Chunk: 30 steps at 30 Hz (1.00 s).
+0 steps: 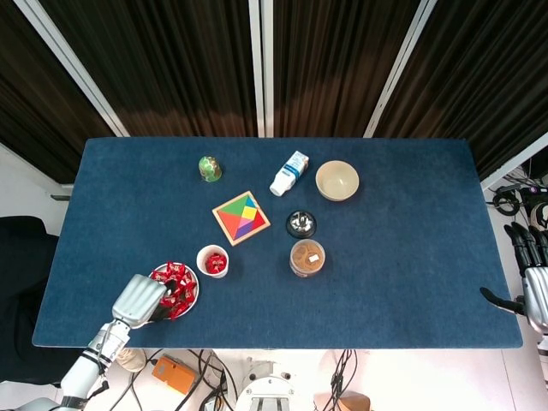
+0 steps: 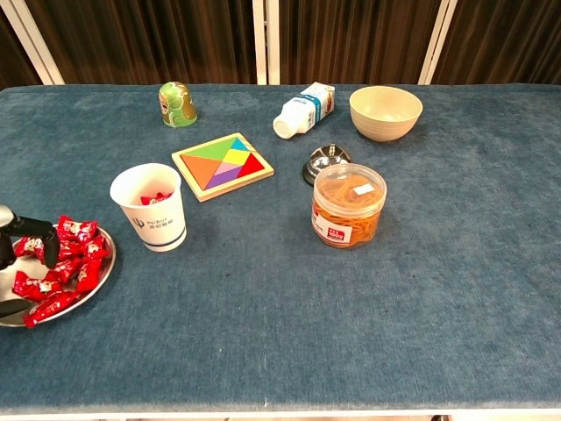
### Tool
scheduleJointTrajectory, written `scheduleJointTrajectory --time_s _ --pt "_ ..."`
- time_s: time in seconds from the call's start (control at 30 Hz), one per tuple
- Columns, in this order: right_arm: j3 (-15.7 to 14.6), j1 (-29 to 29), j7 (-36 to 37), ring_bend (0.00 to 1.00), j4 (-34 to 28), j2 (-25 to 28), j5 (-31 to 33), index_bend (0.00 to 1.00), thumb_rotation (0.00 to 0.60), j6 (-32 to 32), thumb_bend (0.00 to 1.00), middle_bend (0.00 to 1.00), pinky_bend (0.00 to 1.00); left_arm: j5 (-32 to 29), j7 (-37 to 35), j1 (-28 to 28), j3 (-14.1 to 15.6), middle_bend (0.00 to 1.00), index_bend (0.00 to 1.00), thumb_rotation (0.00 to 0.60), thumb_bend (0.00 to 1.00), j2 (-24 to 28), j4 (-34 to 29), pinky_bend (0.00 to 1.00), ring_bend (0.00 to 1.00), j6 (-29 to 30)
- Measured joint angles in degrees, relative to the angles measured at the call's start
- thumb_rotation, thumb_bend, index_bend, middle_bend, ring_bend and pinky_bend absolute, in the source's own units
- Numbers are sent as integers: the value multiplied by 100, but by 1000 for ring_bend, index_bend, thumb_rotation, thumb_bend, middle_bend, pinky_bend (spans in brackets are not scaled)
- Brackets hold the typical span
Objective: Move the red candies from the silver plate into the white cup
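Red candies (image 2: 61,261) piled on silver plate (image 1: 193,291) at table's 7 o'clock corner; a few already in white cup (image 2: 150,207), just beside the plate at its 2 o'clock. Left hand (image 1: 139,300) sits over the plate's 8 o'clock rim, dark fingers (image 2: 35,230) reaching down into the pile. Can't tell from either view whether it has a candy pinched. Right hand (image 1: 531,287) off the table edge at 4 o'clock, fingers apart, holding nothing. Rest of the blue table (image 1: 411,257): tangram puzzle (image 1: 241,217) mid-table, green can (image 1: 210,168) at 11, milk carton (image 1: 289,173) lying tilted beside beige bowl (image 1: 336,180), call bell (image 1: 300,224) touching clear jar (image 1: 307,257).
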Motion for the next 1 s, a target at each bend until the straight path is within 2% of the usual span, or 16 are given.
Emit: scheduleJointTrajectory --time_s 0.23,0.47,0.6,0.8,1.0 --pt "-1 13 -31 0 -17 -1 13 0 600 -29 157 118 97 -88 96 5 3 955 481 600 227 -49 65 830 922 -127" --pt "-4 31 -50 0 -25 -16 24 0 600 -66 157 117 97 -92 15 8 -8 955 568 600 342 -95 148 830 923 -176" --pt "-1 31 -59 0 -36 -9 26 0 600 -59 157 118 97 -32 -139 6 -39 955 572 600 356 -67 130 830 923 -127" --pt "5 13 -52 0 -43 6 18 0 600 -14 157 117 98 106 -382 -27 -147 955 573 600 354 175 -164 830 923 31" --pt "2 -7 -31 0 -44 11 1 0 600 28 157 118 98 299 -629 -155 -453 955 572 600 353 543 -681 830 923 268"
